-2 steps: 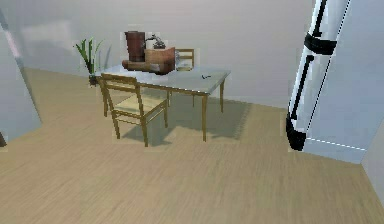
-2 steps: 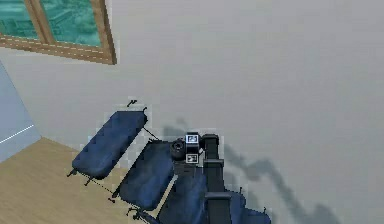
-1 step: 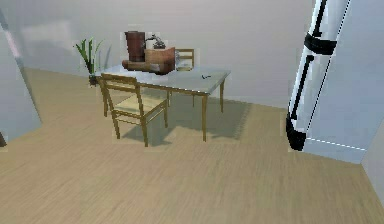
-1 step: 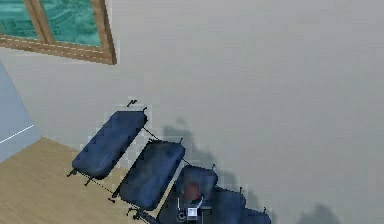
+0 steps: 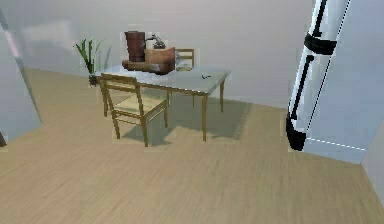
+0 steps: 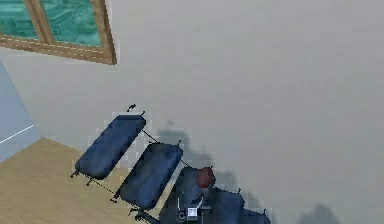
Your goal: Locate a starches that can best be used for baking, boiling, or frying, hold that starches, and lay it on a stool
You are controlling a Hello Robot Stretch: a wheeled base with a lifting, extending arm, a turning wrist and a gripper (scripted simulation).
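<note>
Brightness: both views bright, evenly and softly lit.
Floor shadow: a soft grey patch on the wooden floor [image 5: 228, 122] under the table [image 5: 200, 80], spreading toward the forward view's right.
Wall shadows: faint grey smudges on the pale wall [image 6: 260, 90] beside the blue seats [image 6: 112, 146].
Edges: the white post [image 5: 318, 60] leans in the picture only.

Window [image 6: 55, 28] cut by the arm side view's top edge, blue seats [image 6: 150, 172] by its bottom; the gripper [image 6: 176, 210] merges with them (whether it holds anything cannot be told), near an unidentifiable reddish blob [image 6: 205, 178].
</note>
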